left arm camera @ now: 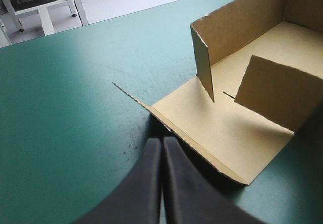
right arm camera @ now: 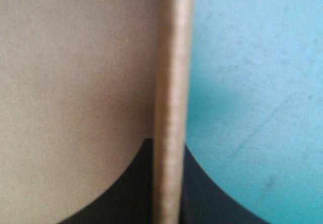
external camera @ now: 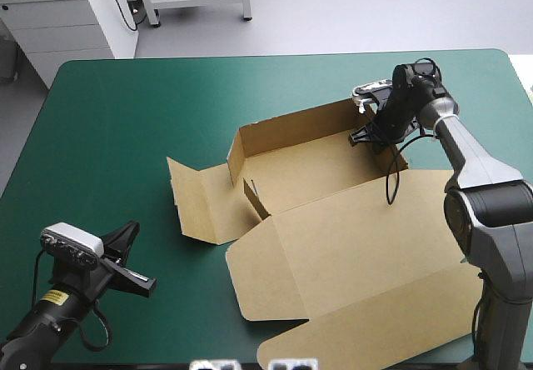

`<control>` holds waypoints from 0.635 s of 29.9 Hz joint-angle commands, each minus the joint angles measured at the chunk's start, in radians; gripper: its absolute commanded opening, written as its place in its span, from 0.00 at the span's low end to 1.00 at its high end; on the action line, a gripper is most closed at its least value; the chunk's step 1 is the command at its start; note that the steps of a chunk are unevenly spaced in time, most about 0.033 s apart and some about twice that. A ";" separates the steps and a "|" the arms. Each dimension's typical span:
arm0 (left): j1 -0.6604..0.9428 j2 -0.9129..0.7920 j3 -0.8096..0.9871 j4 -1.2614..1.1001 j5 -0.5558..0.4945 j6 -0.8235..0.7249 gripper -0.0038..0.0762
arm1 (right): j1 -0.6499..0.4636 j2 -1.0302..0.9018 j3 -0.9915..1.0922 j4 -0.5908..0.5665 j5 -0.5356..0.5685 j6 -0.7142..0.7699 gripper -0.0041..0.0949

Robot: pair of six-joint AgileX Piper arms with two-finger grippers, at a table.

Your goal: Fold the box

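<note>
The brown box lies mid-table with its back wall and left end wall raised, a small tab upright inside, and the wide lid flat toward the front. My right gripper is at the far right corner of the tray. In the right wrist view the gripper is shut on the upright wall's edge. My left gripper rests near the front left of the table, shut and holding nothing. Its tip points at the flat left flap, just short of it.
Bare teal-green cover stretches left of and beyond the box. The flat lid's front corner reaches almost to the table's front edge. The right arm stands along the table's right side.
</note>
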 commanded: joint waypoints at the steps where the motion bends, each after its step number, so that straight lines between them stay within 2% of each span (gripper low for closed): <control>1: 0.000 0.009 -0.026 -0.032 -0.071 -0.012 0.04 | 0.002 -0.068 -0.043 0.009 0.033 0.009 0.03; 8: 0.000 0.038 -0.026 -0.028 -0.142 -0.066 0.04 | 0.002 -0.133 -0.188 0.003 0.033 0.011 0.03; 13: 0.000 0.127 -0.026 0.009 -0.162 -0.066 0.04 | 0.002 -0.212 -0.264 -0.069 0.033 0.024 0.02; 19: 0.000 0.247 -0.026 -0.003 -0.324 -0.104 0.04 | -0.029 -0.322 -0.269 -0.105 0.034 0.026 0.02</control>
